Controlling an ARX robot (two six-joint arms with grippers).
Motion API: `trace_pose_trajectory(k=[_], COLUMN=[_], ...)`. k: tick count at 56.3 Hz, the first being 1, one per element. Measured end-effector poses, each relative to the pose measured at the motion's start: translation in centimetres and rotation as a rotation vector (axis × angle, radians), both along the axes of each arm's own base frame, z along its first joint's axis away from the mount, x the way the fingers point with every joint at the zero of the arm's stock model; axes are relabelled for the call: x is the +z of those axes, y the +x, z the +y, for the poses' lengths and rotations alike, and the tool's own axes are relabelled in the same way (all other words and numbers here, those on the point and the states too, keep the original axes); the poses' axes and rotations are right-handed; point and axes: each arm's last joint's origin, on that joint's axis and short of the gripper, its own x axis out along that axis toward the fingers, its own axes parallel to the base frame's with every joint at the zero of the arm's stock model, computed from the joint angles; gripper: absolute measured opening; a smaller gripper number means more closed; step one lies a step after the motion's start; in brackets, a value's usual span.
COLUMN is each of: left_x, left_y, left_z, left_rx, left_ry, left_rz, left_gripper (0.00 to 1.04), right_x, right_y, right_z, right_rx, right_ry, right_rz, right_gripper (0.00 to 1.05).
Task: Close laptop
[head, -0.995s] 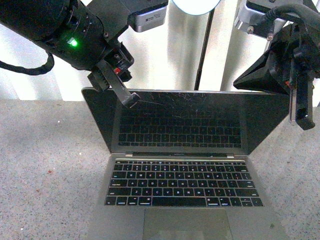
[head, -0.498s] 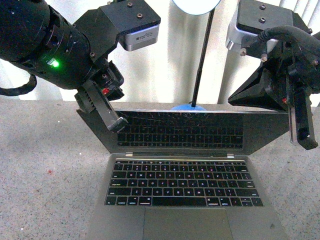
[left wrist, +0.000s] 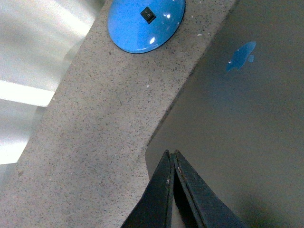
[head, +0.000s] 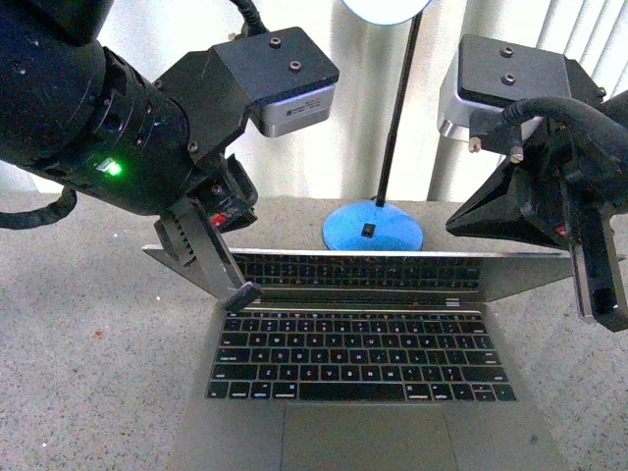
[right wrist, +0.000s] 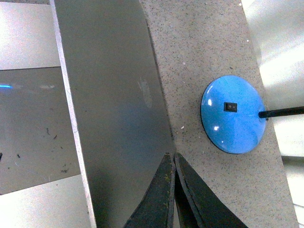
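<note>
The laptop [head: 353, 383] is sitting on the speckled table [head: 78, 324] right in front of the robot, with its lid leaning way down over the keyboard but not flat. The left gripper [head: 238, 294] is hanging over the lid's left end, fingers pressed together. The right gripper [head: 601, 304] is doing the same at the right end. A blue lamp base [head: 373, 231] is sitting just behind.

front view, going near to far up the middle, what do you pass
trackpad → keyboard → screen, tilted well forward → blue lamp base
</note>
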Motion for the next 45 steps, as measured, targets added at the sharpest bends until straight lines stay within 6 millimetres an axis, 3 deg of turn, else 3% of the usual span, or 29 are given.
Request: trace_pose_trajectory(k=[45], left_x=[-2.3], left_y=[-0.9], left_z=[-0.8], left_rx=[-0.026], left_ry=[-0.033], left_rz=[0.057], left_gripper=[0.04], right_x=[-1.7], right_y=[-1.1], right_z=[-0.3], right_rx=[0.024], right_ry=[-0.042], right_rz=[0.046], right_gripper=[0.03])
